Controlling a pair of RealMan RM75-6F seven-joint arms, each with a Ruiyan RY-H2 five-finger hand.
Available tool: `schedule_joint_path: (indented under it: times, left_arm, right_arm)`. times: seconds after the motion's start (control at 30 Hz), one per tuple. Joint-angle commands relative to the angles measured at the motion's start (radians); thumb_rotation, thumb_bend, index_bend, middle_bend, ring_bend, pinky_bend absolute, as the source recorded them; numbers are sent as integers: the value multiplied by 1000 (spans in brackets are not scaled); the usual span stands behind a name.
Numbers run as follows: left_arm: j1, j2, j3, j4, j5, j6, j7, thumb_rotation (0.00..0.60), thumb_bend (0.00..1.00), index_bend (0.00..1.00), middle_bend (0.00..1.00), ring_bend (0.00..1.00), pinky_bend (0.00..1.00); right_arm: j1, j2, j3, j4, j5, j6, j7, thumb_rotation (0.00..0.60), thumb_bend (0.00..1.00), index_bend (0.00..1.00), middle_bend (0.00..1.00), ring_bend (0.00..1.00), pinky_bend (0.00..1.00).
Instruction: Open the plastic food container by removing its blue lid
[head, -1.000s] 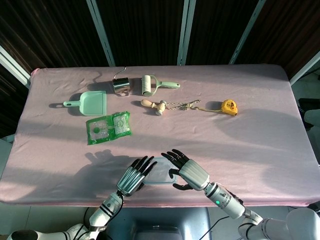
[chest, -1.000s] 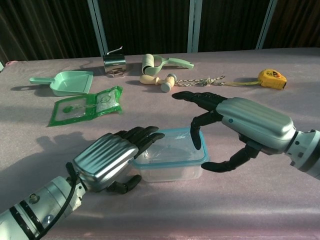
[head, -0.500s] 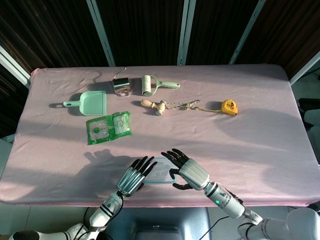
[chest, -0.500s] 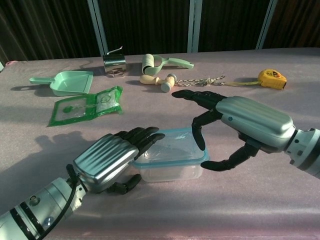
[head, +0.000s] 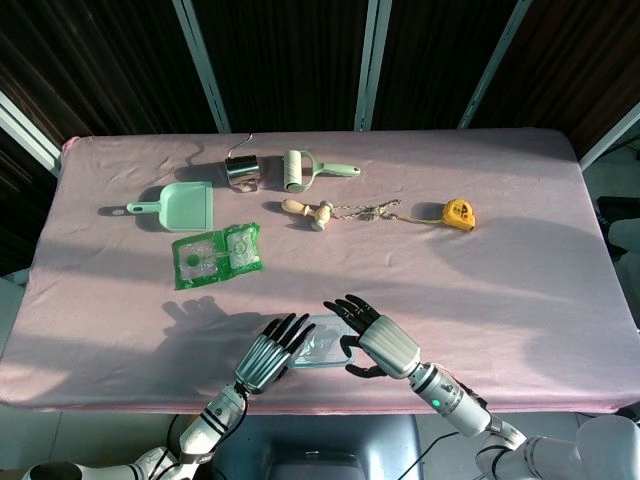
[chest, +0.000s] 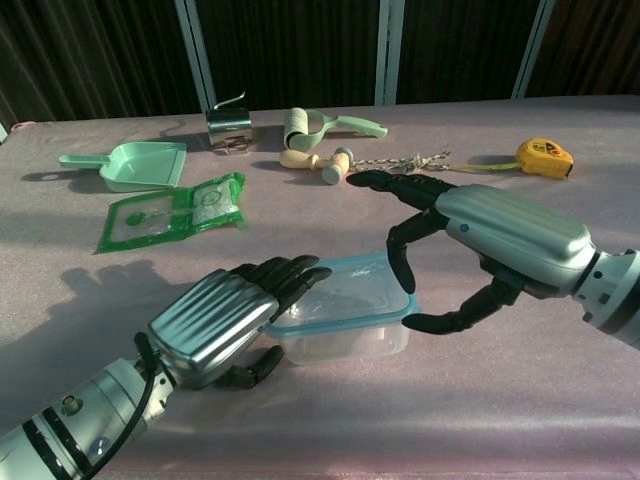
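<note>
While the clear container (chest: 340, 325), its blue lid (chest: 345, 296) on, sits near the table's front edge, it is flanked by the left hand (chest: 215, 322) and right hand (chest: 480, 250), the left open and empty, the right gripping the lid's rim; a green pouch (chest: 170, 213) lies behind.

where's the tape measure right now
The yellow tape measure lies toward the table's right side in both views, at the right end of the jump rope, far beyond the right hand.
</note>
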Motion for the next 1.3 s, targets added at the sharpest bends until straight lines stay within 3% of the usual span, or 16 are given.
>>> schedule_joint_path:
  times: [0.03,1.03,1.3]
  left_arm:
    - [0,-1,1,1,3,2,2,600,331,0,611,475,238]
    - [6,-6,15,26,45,38,2,600,329,0,612,477,238]
    - [4,-4,14,25,58,53,-10,600,329,0,515,393,181]
  right_arm:
    - [0,0,2,-1,0,1,0,600,497,743,77,0,0]
    - [2,-4,26,2,23,-7,-18,600,519,742,84,0,0]
    - [6,-15,24,4,27,-22,-22,600,537,741,87,0,0]
